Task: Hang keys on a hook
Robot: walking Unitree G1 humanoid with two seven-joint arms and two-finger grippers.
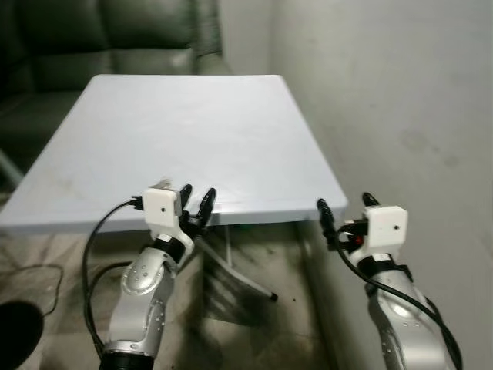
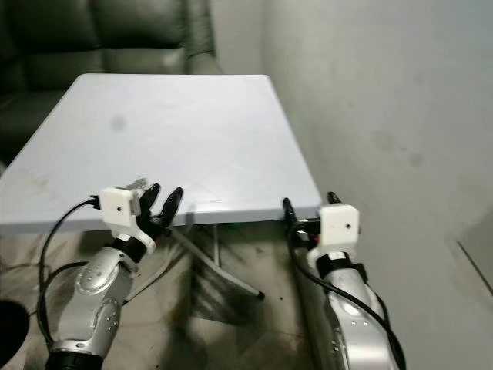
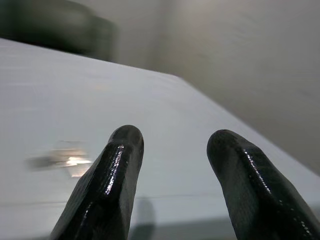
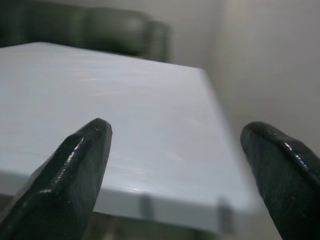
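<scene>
Nearest the lower frame edge, the left gripper (image 1: 196, 196) and right gripper (image 1: 344, 204) hover at the table (image 1: 185, 131) front edge, both with jaws apart and empty. Keys (image 3: 62, 159) (a blurred metallic glint) lie on the tabletop near the left fingers; probably light, rigid and slippery, best pinched at the ring. Beyond stand a dark sofa (image 1: 115, 35) at upper left and a bare wall (image 1: 385, 92) at right.

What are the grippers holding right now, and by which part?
Nothing. The left gripper and right gripper are both open and empty at the near edge of the table. The keys lie on the table, ungrasped.
</scene>
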